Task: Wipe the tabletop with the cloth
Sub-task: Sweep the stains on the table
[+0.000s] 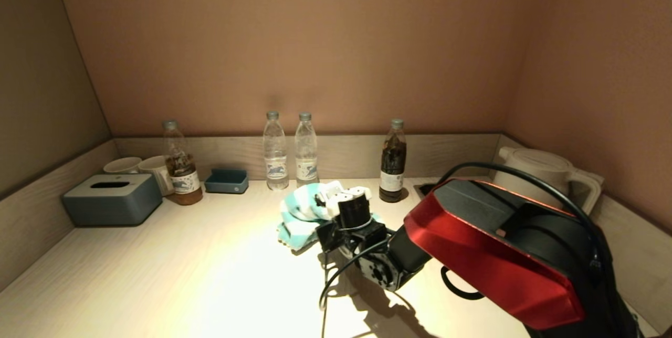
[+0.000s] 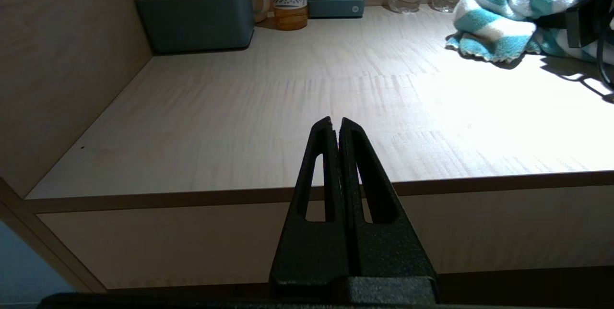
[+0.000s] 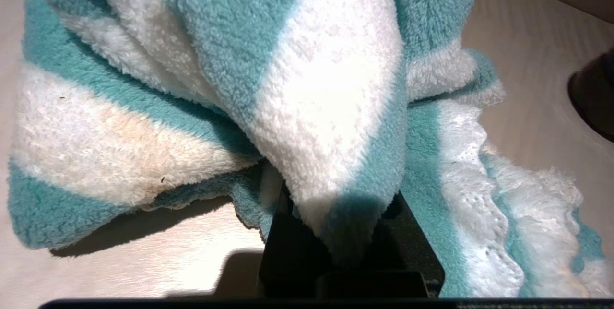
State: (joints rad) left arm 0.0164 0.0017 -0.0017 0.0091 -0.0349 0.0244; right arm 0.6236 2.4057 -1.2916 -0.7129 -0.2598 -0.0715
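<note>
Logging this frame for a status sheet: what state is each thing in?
Cloth: bunched, resting on the tabletop, a fold pinched by the right gripper.
Left gripper: shut, empty, off the front edge.
Clear bottles: upright, capped.
Dark bottle: upright, capped.
Amber bottle: upright, partly full.
Kettle: lid closed.

Glossy red and black right arm shell (image 1: 493, 259), black looping cable (image 1: 525, 175); matte black slotted left hand (image 2: 337, 122)

open tabletop (image 1: 157, 275) left of the cloth (image 1: 302, 212); water bottles (image 1: 290, 151) line the back wall.
</note>
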